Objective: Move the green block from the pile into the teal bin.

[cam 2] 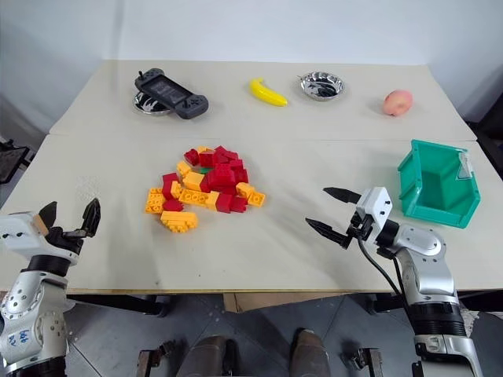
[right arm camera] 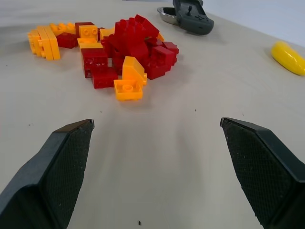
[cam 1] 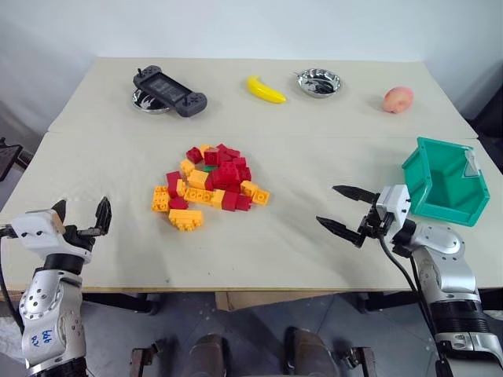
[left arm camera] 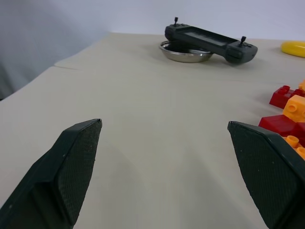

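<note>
Green block [cam 1: 206, 167] mostly buried in pile [cam 1: 211, 186], axis unclear

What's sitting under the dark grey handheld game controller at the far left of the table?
A shallow round steel dish lies under the dark grey handheld game controller; its rim shows at the controller's left end. The controller covers most of the dish, so anything inside it cannot be seen.
</note>
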Robot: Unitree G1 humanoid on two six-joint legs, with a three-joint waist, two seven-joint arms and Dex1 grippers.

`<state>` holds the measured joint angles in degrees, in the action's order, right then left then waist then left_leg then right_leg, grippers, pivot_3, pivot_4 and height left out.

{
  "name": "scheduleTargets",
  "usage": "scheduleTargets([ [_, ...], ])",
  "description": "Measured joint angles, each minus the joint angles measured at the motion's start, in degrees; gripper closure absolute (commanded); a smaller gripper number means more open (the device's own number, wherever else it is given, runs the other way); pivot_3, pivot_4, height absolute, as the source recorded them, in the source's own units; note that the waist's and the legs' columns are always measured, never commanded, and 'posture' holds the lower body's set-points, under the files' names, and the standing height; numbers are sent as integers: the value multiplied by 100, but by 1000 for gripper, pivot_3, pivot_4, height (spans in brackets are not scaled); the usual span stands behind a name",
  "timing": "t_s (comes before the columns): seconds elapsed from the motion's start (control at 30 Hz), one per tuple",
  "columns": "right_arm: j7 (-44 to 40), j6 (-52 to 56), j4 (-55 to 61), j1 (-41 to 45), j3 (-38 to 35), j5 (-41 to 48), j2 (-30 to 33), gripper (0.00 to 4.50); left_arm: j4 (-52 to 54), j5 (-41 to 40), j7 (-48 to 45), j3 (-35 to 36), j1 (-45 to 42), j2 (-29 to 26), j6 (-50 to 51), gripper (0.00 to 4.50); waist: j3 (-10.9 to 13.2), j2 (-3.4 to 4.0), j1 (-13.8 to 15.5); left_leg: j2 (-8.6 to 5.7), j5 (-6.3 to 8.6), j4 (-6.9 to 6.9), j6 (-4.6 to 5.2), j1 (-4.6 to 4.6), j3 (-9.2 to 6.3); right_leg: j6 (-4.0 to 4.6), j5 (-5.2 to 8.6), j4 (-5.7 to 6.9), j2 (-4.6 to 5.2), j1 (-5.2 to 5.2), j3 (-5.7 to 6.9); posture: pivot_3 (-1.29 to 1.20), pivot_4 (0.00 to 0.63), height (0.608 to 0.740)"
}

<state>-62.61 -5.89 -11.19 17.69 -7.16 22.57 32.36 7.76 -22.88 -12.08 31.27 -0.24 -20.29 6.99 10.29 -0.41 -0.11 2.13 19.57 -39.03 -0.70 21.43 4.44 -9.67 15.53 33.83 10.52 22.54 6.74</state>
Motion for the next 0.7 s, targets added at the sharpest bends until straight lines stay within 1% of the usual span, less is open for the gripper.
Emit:
scheduleTargets([
  [0.1,27,-34,-10,0,0,-12,0,41,-30,28,-96,-112,-80,-62,-1,0,0,0,-1,0,0,0,0,0,0,0,0,0,-1,0,0,0,150,740],
  [0.2,50,-38,-12,3,0,-13,-3,41,76,-26,-582,-345,-47,-193,-70,0,0,0,-2,0,0,0,0,0,1,0,0,0,-1,0,0,0,150,740],
  [0.37,23,0,-11,67,0,21,10,41,360,-187,-2089,-816,224,-1074,-211,0,1,2,-11,1,0,1,-1,0,3,1,1,0,-2,4,-1,0,150,740],
  [0.47,-154,200,58,273,-2,123,242,41,386,-355,-3099,-1030,207,-1747,-215,0,3,6,-14,1,0,1,-1,0,4,2,1,1,-2,5,-2,0,150,740],
  [0.5,-270,295,119,344,-10,167,407,9,385,-426,-3483,-1101,161,-1949,-216,187,4,9,-14,2,0,3,0,0,4,2,1,-1,-1,5,-3,0,150,740],
  [0.57,-429,385,217,413,-17,208,607,0,332,-502,-3962,-1203,56,-2118,-240,583,4,9,3,2,1,7,-1,0,2,3,2,-2,-2,5,0,0,150,740],
  [0.7,-574,474,231,309,-17,209,705,0,-275,-472,-4569,-1599,-523,-2096,-376,1827,4,9,14,1,1,3,-1,2,3,3,1,-1,-2,4,2,0,150,740],
])
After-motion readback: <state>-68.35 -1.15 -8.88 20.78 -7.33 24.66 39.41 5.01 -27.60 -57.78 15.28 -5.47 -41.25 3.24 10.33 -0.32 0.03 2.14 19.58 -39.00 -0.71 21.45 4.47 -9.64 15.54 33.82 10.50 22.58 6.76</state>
